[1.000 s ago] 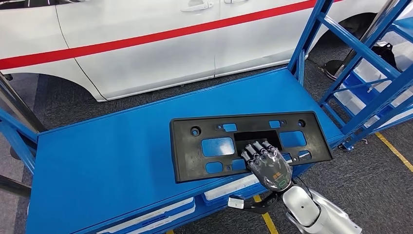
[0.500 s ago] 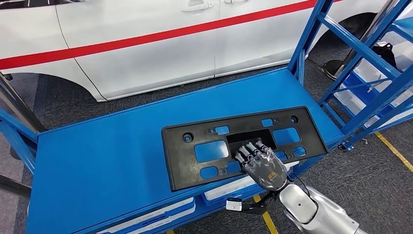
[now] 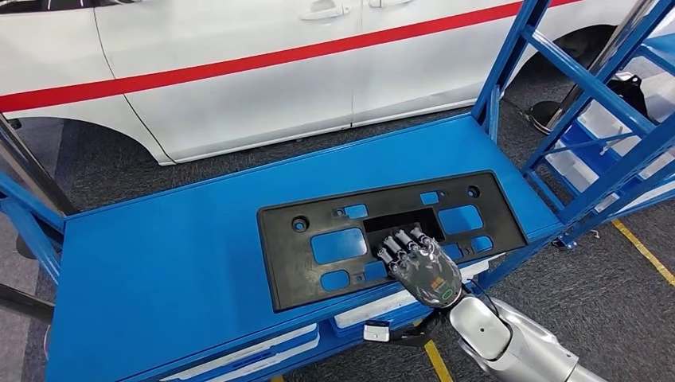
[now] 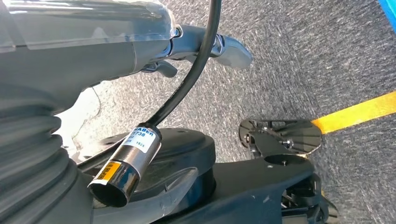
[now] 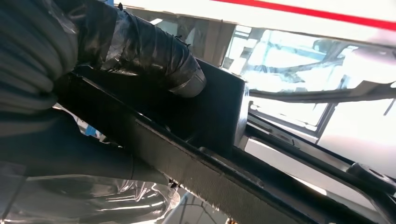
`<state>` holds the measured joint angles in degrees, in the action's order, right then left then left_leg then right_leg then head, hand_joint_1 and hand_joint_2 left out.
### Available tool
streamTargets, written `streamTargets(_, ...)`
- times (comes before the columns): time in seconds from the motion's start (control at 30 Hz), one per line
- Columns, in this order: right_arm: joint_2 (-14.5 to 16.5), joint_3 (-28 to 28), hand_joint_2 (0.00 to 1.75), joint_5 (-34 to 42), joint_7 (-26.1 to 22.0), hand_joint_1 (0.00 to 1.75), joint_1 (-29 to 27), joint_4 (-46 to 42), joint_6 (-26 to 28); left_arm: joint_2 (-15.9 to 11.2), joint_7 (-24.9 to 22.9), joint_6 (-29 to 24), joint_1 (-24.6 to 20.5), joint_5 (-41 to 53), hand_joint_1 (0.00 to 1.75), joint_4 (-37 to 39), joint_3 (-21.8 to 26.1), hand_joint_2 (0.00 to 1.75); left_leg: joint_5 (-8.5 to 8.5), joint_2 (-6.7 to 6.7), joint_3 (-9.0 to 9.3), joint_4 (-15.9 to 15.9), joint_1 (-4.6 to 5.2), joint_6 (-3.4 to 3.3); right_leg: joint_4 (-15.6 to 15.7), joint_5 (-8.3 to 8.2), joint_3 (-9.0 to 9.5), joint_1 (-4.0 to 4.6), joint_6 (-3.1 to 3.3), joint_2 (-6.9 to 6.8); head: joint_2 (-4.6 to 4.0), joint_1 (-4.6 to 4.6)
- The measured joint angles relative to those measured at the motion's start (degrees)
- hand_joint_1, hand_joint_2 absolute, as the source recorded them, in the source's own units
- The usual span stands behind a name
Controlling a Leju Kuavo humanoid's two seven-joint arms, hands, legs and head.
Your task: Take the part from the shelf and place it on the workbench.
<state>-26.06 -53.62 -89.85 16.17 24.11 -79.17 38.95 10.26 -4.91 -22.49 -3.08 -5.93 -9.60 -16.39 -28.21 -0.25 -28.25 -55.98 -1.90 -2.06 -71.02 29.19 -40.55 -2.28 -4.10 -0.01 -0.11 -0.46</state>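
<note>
The part (image 3: 294,263) is a flat black rectangular panel with several cutouts. It lies low over the right half of the blue workbench (image 3: 175,263), its near edge hanging past the bench's front edge. I cannot tell whether it rests on the bench. My right hand (image 3: 418,267) grips its near edge, with the fingers on top by the central opening. In the right wrist view the thumb (image 5: 154,51) presses against the panel (image 5: 210,121). My left hand (image 4: 224,46) hangs over the carpet and holds nothing.
A white car with a red stripe (image 3: 239,79) stands close behind the bench. The blue shelf frame (image 3: 589,135) rises at the right. White trays (image 3: 255,350) sit on the bench's lower level. A yellow line (image 3: 645,247) crosses the grey carpet.
My right hand has carried the panel to the left and a little farther in over the bench. The grip on it is unchanged.
</note>
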Motion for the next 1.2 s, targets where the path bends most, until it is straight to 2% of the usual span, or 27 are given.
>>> streamTargets(0.03, 0.02, -0.05, 1.75, 0.00, 0.00, 1.75, 0.07, 0.10, 0.00, 0.01, 0.01, 0.01, -0.01, -0.01, 0.00, 0.00, 0.00, 1.75, -0.48, -0.09, -0.03, -0.55, -0.31, 0.54, 3.64, -2.25, 1.50, -0.38, -0.48, -0.07, 0.00, 0.02)
streamTargets(0.07, 0.09, -0.08, 1.75, 0.00, -0.01, 1.75, 0.20, 0.21, 0.00, -0.01, 0.03, 0.01, -0.04, -0.01, 0.00, 0.00, 0.01, 1.75, -0.97, -0.21, -0.25, -1.11, -0.51, 1.12, 6.91, -3.67, 3.16, -0.48, -0.85, -0.04, 0.00, 0.09)
streamTargets(0.1, 0.18, -0.14, 1.75, 0.00, -0.02, 1.75, 0.32, 0.31, 0.00, -0.01, 0.04, -0.01, -0.08, -0.01, 0.00, 0.00, 0.01, 1.75, -1.43, -0.31, -0.55, -1.66, -0.57, 1.67, 9.27, -4.51, 4.32, -0.47, -0.79, 0.12, 0.00, 0.16)
streamTargets(0.13, 0.32, -0.22, 1.75, 0.00, -0.04, 1.75, 0.39, 0.41, 0.00, -0.01, 0.06, -0.04, -0.10, -0.01, 0.00, 0.00, 0.02, 1.75, -1.72, -0.36, -0.81, -2.16, -0.48, 2.10, 10.34, -4.35, 4.81, -0.37, -0.42, 0.29, 0.00, 0.25)
streamTargets(0.23, 0.85, -0.64, 1.75, 0.00, -0.10, 1.75, 0.56, 0.70, 0.00, 0.00, 0.10, -0.18, -0.15, -0.01, 0.00, 0.00, 0.05, 1.75, -2.01, -0.36, -1.30, -2.86, -0.39, 2.95, 10.14, -3.64, 4.22, -0.12, 1.65, 0.52, 0.00, 0.29)
streamTargets(0.27, 1.02, -0.78, 1.75, 0.00, -0.09, 1.75, 0.68, 0.77, 0.00, -0.01, 0.10, -0.21, -0.17, 0.01, 0.00, 0.00, 0.06, 1.75, -2.69, -0.25, -1.63, -3.48, -0.48, 3.08, 10.09, -3.70, 4.01, -0.07, 2.24, 0.45, 0.00, 0.27)
streamTargets(0.33, 1.32, -1.05, 1.75, 0.00, -0.02, 1.75, 1.03, 0.92, 0.00, -0.01, 0.10, -0.27, -0.25, 0.03, 0.00, 0.00, 0.07, 1.75, -5.97, -0.05, -3.43, -7.72, -0.48, 3.05, 10.24, -3.99, 3.69, 0.11, 3.27, 0.18, 0.00, 0.25)
streamTargets(0.4, 1.53, -1.24, 1.75, 0.00, 0.04, 1.75, 1.31, 1.22, 0.00, -0.01, 0.10, -0.33, -0.31, 0.02, 0.00, 0.00, 0.07, 1.75, -9.87, 0.00, -6.44, -14.99, -0.18, 2.73, 10.24, -4.37, 3.19, 0.65, 3.99, -0.07, 0.00, 0.26)
streamTargets(0.43, 1.61, -1.32, 1.75, 0.00, 0.06, 1.75, 1.36, 1.42, 0.00, -0.02, 0.10, -0.34, -0.33, 0.02, 0.00, 0.00, 0.07, 1.75, -10.81, 0.00, -7.52, -17.75, 0.02, 2.49, 10.24, -4.59, 2.91, 0.99, 4.28, -0.16, 0.00, 0.26)
streamTargets(0.47, 1.70, -1.43, 1.75, 0.00, 0.06, 1.75, 1.41, 1.60, 0.00, -0.03, 0.10, -0.35, -0.34, 0.02, 0.00, 0.00, 0.08, 1.75, -10.62, 0.00, -7.72, -18.71, 0.25, 2.15, 10.24, -4.84, 2.63, 1.33, 4.52, -0.21, 0.00, 0.26)
streamTargets(0.5, 1.79, -1.56, 1.75, 0.00, 0.04, 1.75, 1.47, 1.78, 0.00, -0.05, 0.07, -0.36, -0.36, 0.00, 0.00, 0.00, 0.08, 1.75, -9.40, 0.00, -6.83, -17.52, 0.53, 1.66, 10.23, -5.10, 2.37, 1.64, 4.68, -0.22, 0.00, 0.26)
streamTargets(0.57, 2.04, -1.79, 1.75, 0.00, -0.02, 1.75, 1.65, 2.02, 0.00, -0.12, 0.01, -0.39, -0.41, -0.02, 0.00, 0.00, 0.09, 1.75, -6.11, 0.01, -2.75, -10.34, 1.25, 0.24, 10.23, -5.69, 1.97, 2.09, 4.71, -0.16, 0.00, 0.27)
streamTargets(0.63, 2.26, -1.89, 1.75, 0.00, -0.06, 1.75, 1.87, 2.15, 0.00, -0.19, -0.03, -0.45, -0.49, -0.04, 0.00, 0.00, 0.10, 1.75, -4.19, 0.08, 0.27, -4.43, 1.84, -0.54, 10.34, -6.47, 1.71, 2.20, 4.30, -0.13, 0.00, 0.28)
streamTargets(0.67, 2.35, -1.90, 1.75, 0.00, -0.06, 1.75, 1.95, 2.22, 0.00, -0.22, -0.03, -0.47, -0.54, -0.05, 0.00, 0.00, 0.11, 1.75, -3.91, 0.10, 0.65, -3.19, 2.04, -0.63, 10.49, -6.95, 1.62, 2.11, 3.95, -0.16, 0.00, 0.28)
streamTargets(0.73, 2.42, -1.91, 1.75, 0.00, -0.03, 1.75, 2.04, 2.34, 0.00, -0.22, -0.03, -0.51, -0.49, -0.07, 0.00, 0.00, 0.14, 1.75, -2.79, 0.09, 0.12, -2.66, 2.10, -0.58, 11.04, -7.94, 1.51, 1.98, 3.16, -0.20, 0.00, 0.28)
streamTargets(0.77, 2.46, -1.92, 1.75, 0.00, -0.02, 1.75, 2.04, 2.38, 0.00, -0.22, -0.03, -0.53, -0.50, -0.08, 0.00, 0.00, 0.15, 1.75, -2.12, 0.18, -0.13, -2.26, 2.00, -0.72, 11.08, -7.75, 1.32, 1.93, 2.80, -0.13, 0.00, 0.30)
streamTargets(0.8, 2.51, -1.94, 1.75, 0.00, 0.00, 1.75, 2.05, 2.42, 0.00, -0.23, -0.04, -0.55, -0.52, -0.08, 0.00, 0.00, 0.17, 1.75, -1.32, 0.28, -0.52, -1.88, 1.86, -1.02, 10.50, -6.57, 0.99, 1.87, 2.47, -0.06, 0.00, 0.33)
streamTargets(0.83, 2.52, -1.94, 1.75, 0.00, 0.01, 1.75, 2.06, 2.49, 0.00, -0.22, -0.04, -0.55, -0.54, -0.09, 0.00, 0.00, 0.19, 1.75, -0.48, 0.38, -1.07, -1.56, 1.69, -1.27, 8.82, -4.32, 0.41, 1.78, 2.14, -0.01, 0.00, 0.36)
streamTargets(0.9, 2.55, -1.94, 1.75, 0.01, -0.15, 1.75, 1.97, 2.65, 0.00, -0.21, -0.08, -0.58, -0.54, -0.10, 0.00, 0.00, 0.20, 1.75, 0.76, 0.46, -2.59, -1.63, 1.74, -1.58, 2.56, 1.33, -1.12, 1.51, 1.59, 0.01, 0.00, 0.38)
streamTargets(0.93, 2.57, -1.94, 1.75, 0.01, -0.34, 1.75, 1.82, 2.72, 0.00, -0.21, -0.10, -0.61, -0.50, -0.10, 0.00, 0.00, 0.20, 1.75, 1.31, 0.48, -3.49, -1.81, 1.77, -1.54, -1.01, 3.03, -1.74, 1.45, 1.36, 0.00, 0.00, 0.37)
streamTargets(0.97, 2.58, -1.94, 1.75, 0.01, -0.57, 1.75, 1.61, 2.79, 0.00, -0.21, -0.13, -0.64, -0.47, -0.10, 0.00, 0.00, 0.20, 1.75, 1.79, 0.50, -4.40, -2.05, 1.79, -1.49, -3.45, 3.31, -1.78, 1.42, 1.22, 0.00, 0.00, 0.37)
streamTargets(1.0, 2.59, -1.93, 1.75, 0.02, -0.79, 1.75, 1.39, 2.86, 0.00, -0.22, -0.16, -0.67, -0.46, -0.10, 0.00, 0.00, 0.20, 1.75, 2.25, 0.52, -5.31, -2.35, 1.80, -1.40, -4.16, 2.44, -0.93, 1.42, 1.16, 0.00, 0.00, 0.37)
streamTargets(1.03, 2.60, -1.92, 1.75, 0.02, -0.95, 1.75, 1.22, 2.93, 0.00, -0.22, -0.17, -0.69, -0.46, -0.10, 0.00, 0.00, 0.20, 1.75, 2.64, 0.52, -6.15, -2.65, 1.81, -1.29, -2.70, 0.88, 0.97, 1.43, 1.20, 0.00, 0.00, 0.36)
streamTargets(1.07, 2.61, -1.89, 1.75, 0.01, -1.04, 1.75, 1.13, 2.99, 0.00, -0.21, -0.18, -0.70, -0.47, -0.10, 0.00, 0.00, 0.20, 1.75, 2.98, 0.52, -6.81, -2.94, 1.81, -1.15, 0.76, -0.35, 3.83, 1.46, 1.37, 0.01, 0.00, 0.37)
streamTargets(1.13, 2.67, -1.69, 1.75, 0.01, -1.12, 1.75, 1.10, 3.01, 0.00, -0.19, -0.20, -0.70, -0.51, -0.09, 0.00, 0.00, 0.21, 1.75, 3.66, 0.49, -7.64, -3.28, 1.93, -0.67, 8.87, -0.23, 9.47, 1.80, 2.05, 0.03, 0.00, 0.36)
streamTargets(1.17, 2.69, -1.54, 1.75, 0.01, -1.11, 1.75, 1.08, 3.00, 0.00, -0.19, -0.23, -0.70, -0.52, -0.09, 0.00, 0.00, 0.21, 1.75, 4.06, 0.49, -7.80, -3.28, 1.96, -0.39, 11.50, 0.33, 11.03, 2.02, 2.48, 0.06, 0.00, 0.37)
streamTargets(1.2, 2.72, -1.38, 1.75, 0.02, -1.11, 1.75, 1.05, 3.00, 0.00, -0.17, -0.28, -0.70, -0.51, -0.08, 0.00, 0.00, 0.22, 1.75, 4.50, 0.48, -7.91, -3.18, 1.97, -0.06, 12.73, 0.68, 11.57, 2.23, 2.88, 0.07, 0.00, 0.35)
